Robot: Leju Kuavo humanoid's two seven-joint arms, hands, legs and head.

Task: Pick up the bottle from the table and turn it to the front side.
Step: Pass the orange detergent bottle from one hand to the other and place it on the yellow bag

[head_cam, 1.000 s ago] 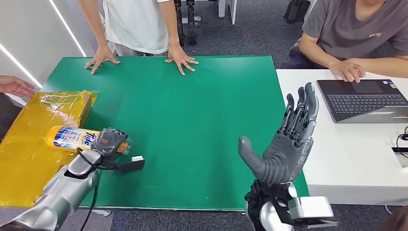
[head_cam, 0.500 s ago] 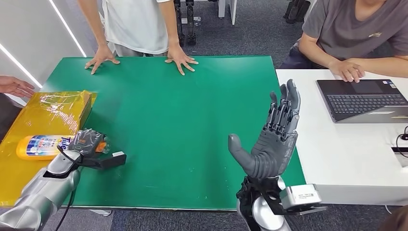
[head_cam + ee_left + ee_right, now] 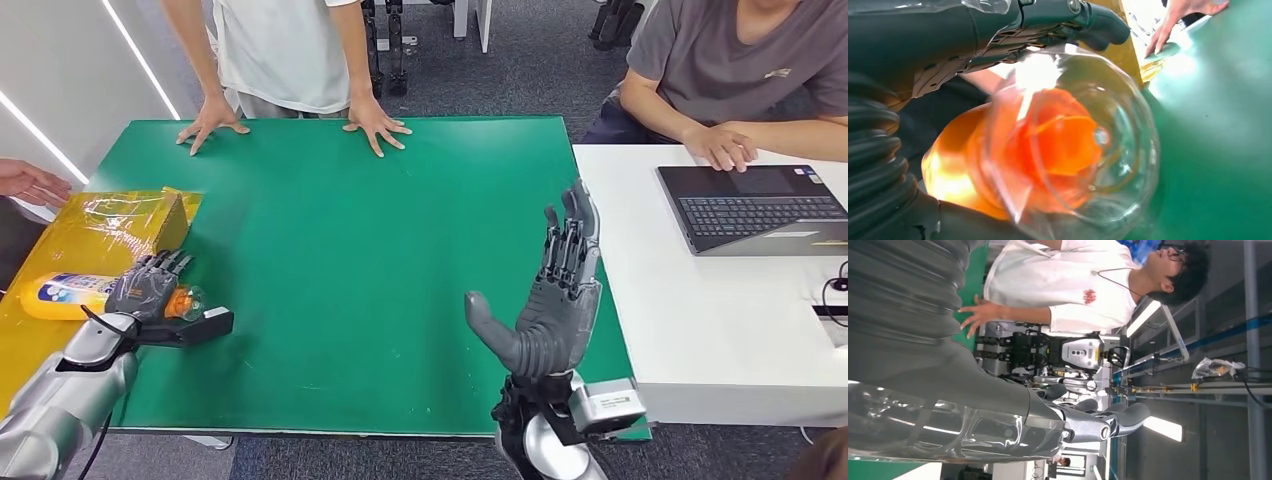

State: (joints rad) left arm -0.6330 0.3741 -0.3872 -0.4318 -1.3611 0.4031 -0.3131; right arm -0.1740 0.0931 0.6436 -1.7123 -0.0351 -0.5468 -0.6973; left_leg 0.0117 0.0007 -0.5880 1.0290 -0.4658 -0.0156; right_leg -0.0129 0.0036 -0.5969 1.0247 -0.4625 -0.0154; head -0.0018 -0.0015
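Observation:
The bottle (image 3: 58,296), yellow with a blue and white label, lies on its side on the yellow sheet (image 3: 40,350) at the table's left edge. Its orange cap under a clear cover (image 3: 183,303) points toward the green table. My left hand (image 3: 146,288) lies over the cap end with its fingers (image 3: 170,264) stretched out, not wrapped round it. In the left wrist view the clear cover and orange cap (image 3: 1063,150) sit right against the palm, with the fingers (image 3: 1068,15) reaching past them. My right hand (image 3: 553,300) is raised over the table's front right, fingers apart and holding nothing.
A yellow wrapped box (image 3: 135,215) lies behind the bottle. One person rests both hands (image 3: 378,122) on the green table's (image 3: 380,230) far edge; another person's hand (image 3: 30,180) is at the far left. A white table with a laptop (image 3: 750,205) and a seated person stands to the right.
My left hand carried the bottle leftward across the yellow sheet, and its fingers have gone from curled round the neck to stretched out. My right hand drifted left and slightly lower.

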